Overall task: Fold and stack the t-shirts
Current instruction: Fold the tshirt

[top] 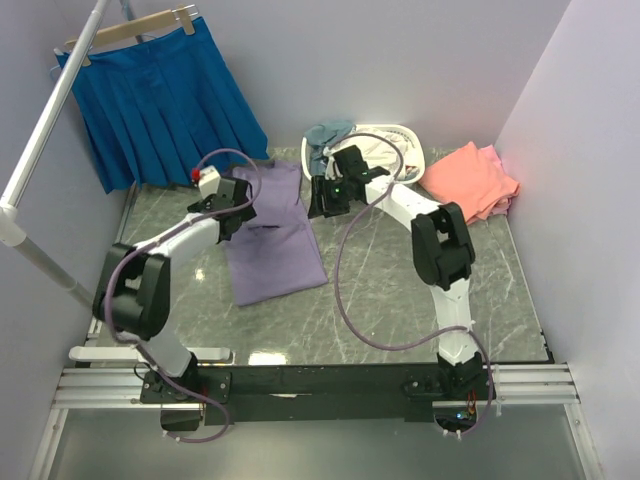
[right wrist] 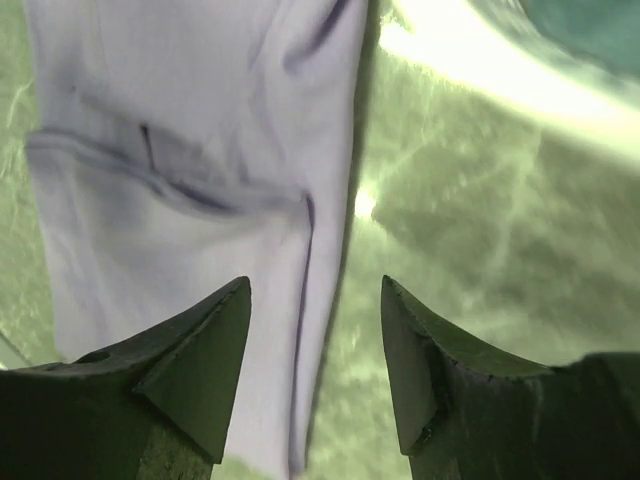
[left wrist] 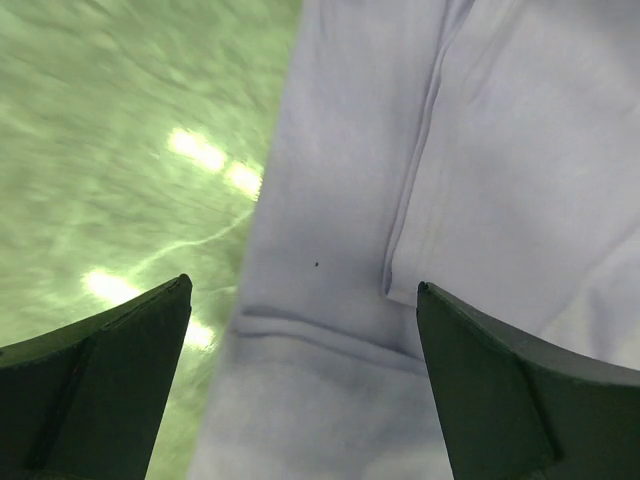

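Lavender t-shirt (top: 277,245) lies flat mid-table, a long narrow panel. Both arms flank its middle: left gripper (top: 236,205) spread wide over the left edge, right gripper (top: 326,198) parted over the right, nothing pinched. They're probably lining up a fold, though blur hides the detail.

A robot lab cell is suggested: a marbled table (top: 395,295) is enclosed by plain walls (top: 400,60), and a metal rail (top: 545,385) is fixed along its near edge.

Bright even light, table (top: 400,295) glare, blurred wrist views.
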You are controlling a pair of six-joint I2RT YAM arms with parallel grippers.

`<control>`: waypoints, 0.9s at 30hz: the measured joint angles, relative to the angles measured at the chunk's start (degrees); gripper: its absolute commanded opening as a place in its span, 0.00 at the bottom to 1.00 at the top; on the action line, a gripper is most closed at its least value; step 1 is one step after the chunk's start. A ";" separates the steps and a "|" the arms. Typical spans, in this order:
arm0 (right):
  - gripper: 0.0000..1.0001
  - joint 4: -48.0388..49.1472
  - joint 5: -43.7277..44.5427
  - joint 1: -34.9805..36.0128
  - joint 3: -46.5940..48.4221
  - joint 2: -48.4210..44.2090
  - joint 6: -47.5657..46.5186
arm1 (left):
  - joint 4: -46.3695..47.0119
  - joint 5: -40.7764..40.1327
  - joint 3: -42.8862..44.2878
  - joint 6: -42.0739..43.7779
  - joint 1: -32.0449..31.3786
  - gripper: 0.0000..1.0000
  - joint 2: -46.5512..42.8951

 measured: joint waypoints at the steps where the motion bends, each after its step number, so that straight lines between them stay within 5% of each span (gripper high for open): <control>1: 0.62 -0.17 0.44 -0.24 -1.75 -1.95 -0.48 | -0.83 -0.50 0.00 -0.07 0.00 0.99 -1.81; 13: 0.62 0.57 -2.99 -0.35 -26.71 -14.27 -1.79 | -6.10 8.57 -14.93 -7.93 -3.52 0.99 -18.14; 27: 0.61 2.64 -5.92 2.67 -33.83 -17.86 -1.77 | -11.43 13.09 -30.69 -18.91 -9.16 0.99 -31.43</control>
